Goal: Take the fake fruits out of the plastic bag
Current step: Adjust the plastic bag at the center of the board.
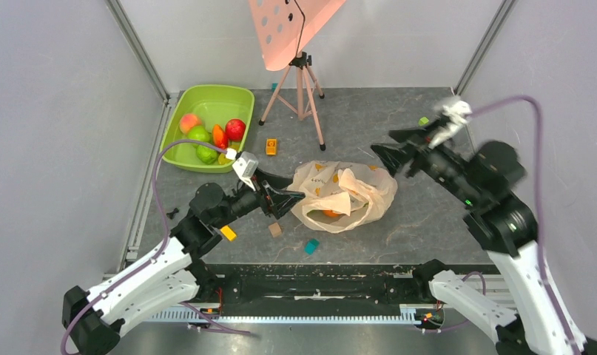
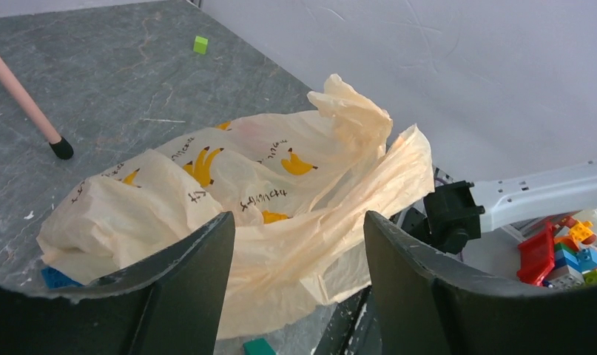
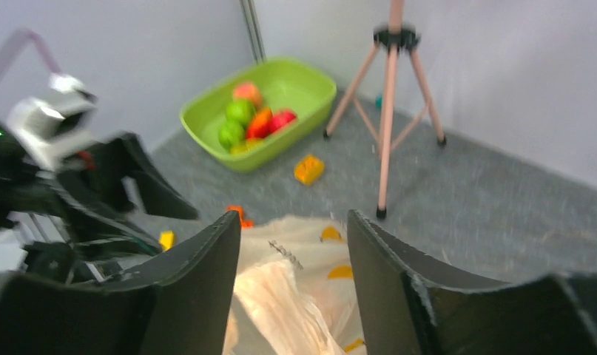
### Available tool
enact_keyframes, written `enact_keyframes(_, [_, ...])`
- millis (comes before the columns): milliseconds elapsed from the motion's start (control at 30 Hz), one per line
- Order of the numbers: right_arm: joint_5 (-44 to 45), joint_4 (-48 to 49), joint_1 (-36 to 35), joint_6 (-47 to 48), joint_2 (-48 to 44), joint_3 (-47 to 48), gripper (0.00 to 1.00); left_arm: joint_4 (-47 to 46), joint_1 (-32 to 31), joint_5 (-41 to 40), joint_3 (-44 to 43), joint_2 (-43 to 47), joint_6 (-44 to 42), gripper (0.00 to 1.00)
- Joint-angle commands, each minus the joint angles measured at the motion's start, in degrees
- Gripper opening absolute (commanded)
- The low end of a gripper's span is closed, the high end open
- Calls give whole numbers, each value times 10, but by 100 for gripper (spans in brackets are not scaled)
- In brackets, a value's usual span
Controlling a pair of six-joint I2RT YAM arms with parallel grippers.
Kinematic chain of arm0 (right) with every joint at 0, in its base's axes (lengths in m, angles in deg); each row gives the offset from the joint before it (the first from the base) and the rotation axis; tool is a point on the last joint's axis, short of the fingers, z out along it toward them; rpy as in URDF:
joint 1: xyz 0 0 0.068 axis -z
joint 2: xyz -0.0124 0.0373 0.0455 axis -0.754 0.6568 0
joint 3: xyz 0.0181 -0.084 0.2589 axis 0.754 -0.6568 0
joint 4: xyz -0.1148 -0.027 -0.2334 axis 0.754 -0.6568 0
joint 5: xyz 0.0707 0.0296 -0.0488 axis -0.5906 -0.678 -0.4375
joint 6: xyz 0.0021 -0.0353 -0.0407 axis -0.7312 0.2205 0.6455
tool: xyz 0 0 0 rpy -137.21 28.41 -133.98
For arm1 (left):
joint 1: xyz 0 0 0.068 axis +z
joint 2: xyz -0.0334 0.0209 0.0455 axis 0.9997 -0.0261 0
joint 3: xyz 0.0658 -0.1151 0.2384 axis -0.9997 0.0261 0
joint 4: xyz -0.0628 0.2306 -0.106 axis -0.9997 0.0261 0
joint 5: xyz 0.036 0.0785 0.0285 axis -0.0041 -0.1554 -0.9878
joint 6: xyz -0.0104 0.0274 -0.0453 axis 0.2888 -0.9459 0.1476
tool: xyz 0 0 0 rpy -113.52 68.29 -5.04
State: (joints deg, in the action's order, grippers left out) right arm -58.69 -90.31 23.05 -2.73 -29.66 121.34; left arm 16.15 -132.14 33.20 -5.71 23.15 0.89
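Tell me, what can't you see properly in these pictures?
- Top view: the plastic bag's folds hide its inside; one orange patch shows through, other fruits unknown.
- Top view: the right gripper is motion-blurred.
- Right wrist view: all blurry; fruits in the green tub are colour blobs.
- Left wrist view: the left gripper's fingers cover the bag's near edge; the bottom edge cuts off a teal block.
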Motion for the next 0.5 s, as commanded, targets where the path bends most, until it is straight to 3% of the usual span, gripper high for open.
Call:
enact_keyframes(0, [-24,-46,0,48,63,-33,66,101,-24,1,-45,42,20,73])
enact_keyframes(100, [-24,-28,0,58,62,-66,76,152,-71,-41,-62,41,-27,83])
enact_keyframes(233, [-46,-4,0,58,37,-105,83,151,-137,-103,-85,16,-83,98])
enact_keyframes(467, [-59,-22,0,87,-5,-119,84,155,-206,-195,-153,-85,-205,100])
